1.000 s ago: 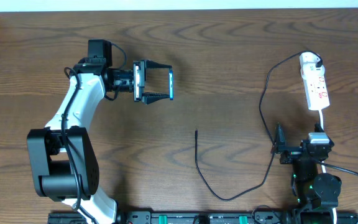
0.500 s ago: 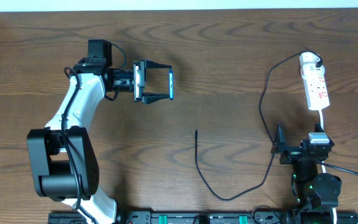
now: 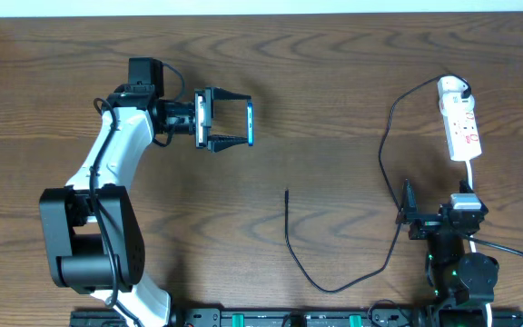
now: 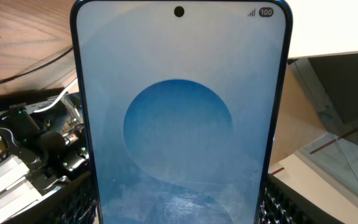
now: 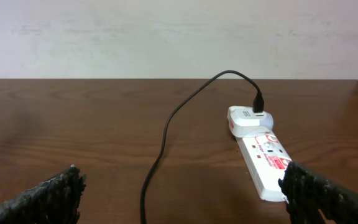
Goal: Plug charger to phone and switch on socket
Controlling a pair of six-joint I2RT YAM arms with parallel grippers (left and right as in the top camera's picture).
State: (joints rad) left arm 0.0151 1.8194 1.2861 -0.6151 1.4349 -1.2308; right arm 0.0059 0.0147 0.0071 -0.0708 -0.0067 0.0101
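Note:
The phone [image 4: 179, 112], blue screen with a darker circle, fills the left wrist view, clamped by its edges. My left gripper [image 3: 241, 121] is shut on it above the table's left middle, where the phone [image 3: 250, 123] shows edge-on. The charger [image 3: 334, 287], a thin black cable, lies on the table with its plug tip [image 3: 287, 193] free at the centre. Its other end sits in a white adapter [image 3: 452, 88] on the socket [image 3: 462, 127] at the far right. My right gripper [image 5: 188, 202] is open and empty, just short of the socket [image 5: 263, 162], with the cable [image 5: 165, 127] on the table below.
The brown wooden table [image 3: 334, 73] ends at a pale wall behind the socket. The socket's white cord [image 3: 469, 173] runs back toward the right arm's base [image 3: 457, 268]. The left arm's base [image 3: 191, 319] stands at the front left.

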